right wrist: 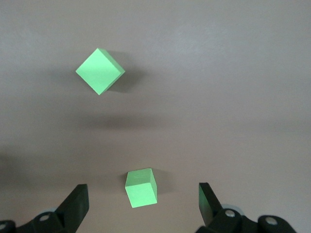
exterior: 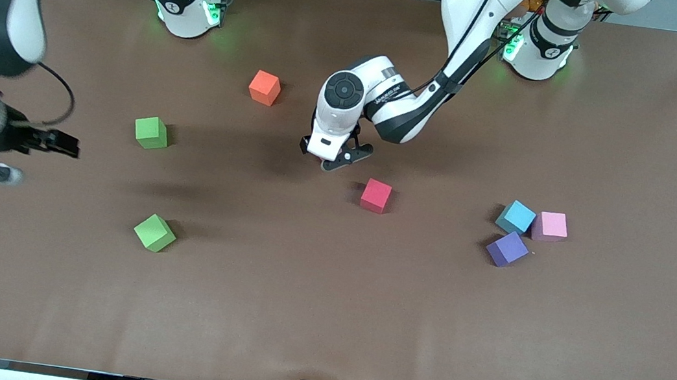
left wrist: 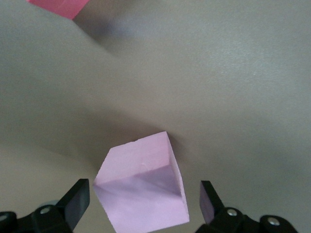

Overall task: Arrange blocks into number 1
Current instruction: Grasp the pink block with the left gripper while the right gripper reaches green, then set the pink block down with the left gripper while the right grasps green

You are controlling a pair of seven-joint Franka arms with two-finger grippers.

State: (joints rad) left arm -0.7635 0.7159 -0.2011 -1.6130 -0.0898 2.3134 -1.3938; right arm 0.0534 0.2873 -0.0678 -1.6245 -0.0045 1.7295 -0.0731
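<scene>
Two green blocks lie toward the right arm's end of the table [exterior: 320, 331], one [exterior: 154, 232] nearest the front camera, the other [exterior: 151, 132] farther back. The purple block [exterior: 507, 248] touches a blue cube [exterior: 516, 217], with a pink block [exterior: 549, 226] beside it. The red block [exterior: 375, 195] sits mid-table. The right end effector [exterior: 28, 159] hangs wide open and holds nothing. The left end effector [exterior: 336, 158] is open around a pale pink block [left wrist: 141, 187], not touching it. An orange cube [exterior: 264, 87] lies farthest.
</scene>
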